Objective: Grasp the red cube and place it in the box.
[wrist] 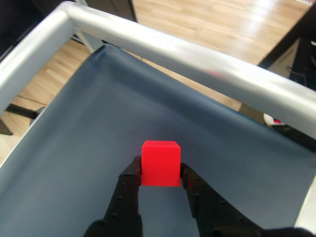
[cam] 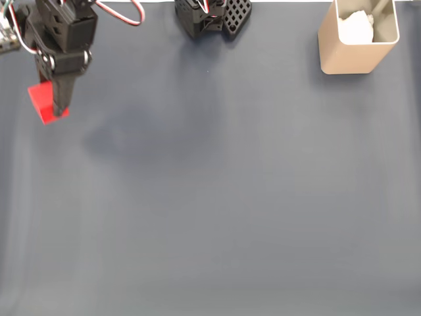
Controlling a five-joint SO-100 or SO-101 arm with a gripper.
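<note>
The red cube (wrist: 160,163), probably light, rigid and matte, is gripped on opposite flat faces by the hand (wrist: 161,174).

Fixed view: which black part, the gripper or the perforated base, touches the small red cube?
The black gripper at left; it clamps the red cube, far from the perforated base.

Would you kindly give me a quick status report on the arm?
Gripper shut on small red cube. Tall tan box far right in fixed view. Dark blue table between them bare.
</note>
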